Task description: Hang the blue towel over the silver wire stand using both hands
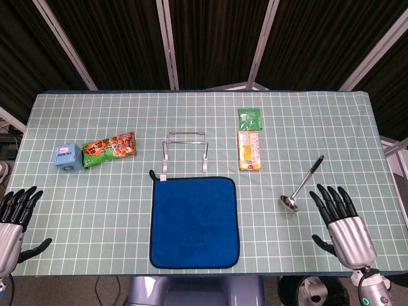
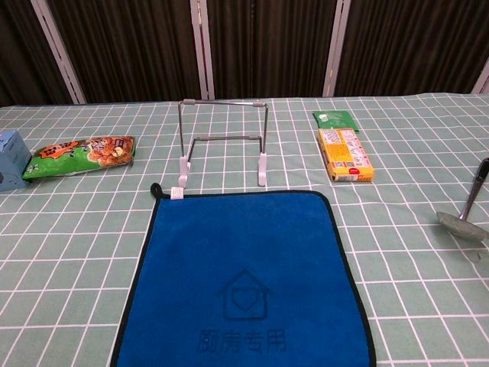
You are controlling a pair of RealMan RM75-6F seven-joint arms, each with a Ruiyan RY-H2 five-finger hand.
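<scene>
Not started: blue towel (image 1: 194,221) flat between both hands, untouched. Silver wire stand (image 1: 185,152) bare beyond. Left hand (image 1: 14,217), right hand (image 1: 338,220) spread wide, empty.

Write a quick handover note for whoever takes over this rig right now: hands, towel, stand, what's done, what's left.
Left hand: open, holding nothing, at the near left table edge.
Right hand: open, holding nothing, near right, just beside the ladle but apart from it.
Blue towel: lying flat at the near centre, hanging loop at its far left corner.
Silver wire stand: upright, bare, just beyond the towel's far edge.
Done: nothing yet.
Left: grip the towel with both hands, lift it and drape it over the stand's top bar.
</scene>
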